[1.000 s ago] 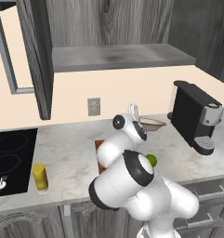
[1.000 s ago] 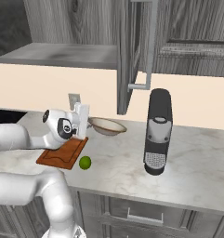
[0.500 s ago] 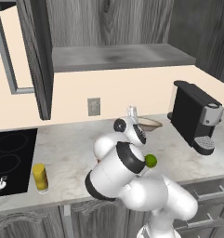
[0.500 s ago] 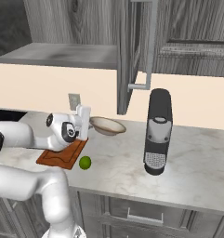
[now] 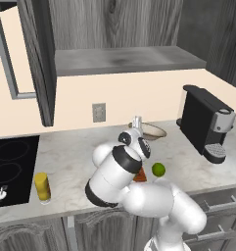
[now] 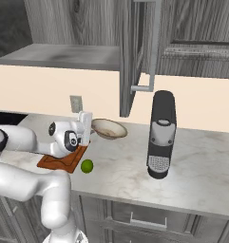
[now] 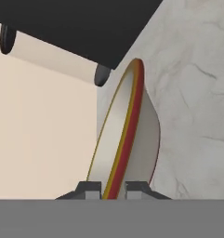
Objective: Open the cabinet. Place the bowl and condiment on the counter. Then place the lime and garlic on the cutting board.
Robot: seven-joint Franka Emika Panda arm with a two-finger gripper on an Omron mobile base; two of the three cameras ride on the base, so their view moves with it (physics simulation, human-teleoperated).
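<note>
The bowl [image 6: 109, 128] is held tilted above the desk [image 6: 201, 161] at the back, near the wall, and the fingers [image 7: 114, 189] are closed on its rim: the hand view looks edge-on along that rim, with one dark tip either side of it. So the bowl is still held and not yet down, as I judge it. It is a wide, shallow cream dish with a brown rim that reads as red-and-yellow banding up close; its glaze looks smooth and hard.

The cabinet [image 5: 36, 59] stands open, its dark grey wood-grain door swung out, so that step looks done. The condiment [image 5: 41, 187], a small yellow cylinder, stands upright on the desk at about 9 o'clock from the arm, beside the black cooktop [image 5: 9, 166]; that step also appears finished.

The lime [image 6: 87, 165], round, glossy and bright green, lies on the stone just off the cutting board [image 6: 63, 159], at about 5 o'clock from it, so it still has to go onto the board. The board is reddish-brown wood, flat and rectangular, partly hidden by the arm. I cannot make out the garlic.

A black coffee machine [image 6: 161, 135] stands at 3 o'clock from the bowl.
</note>
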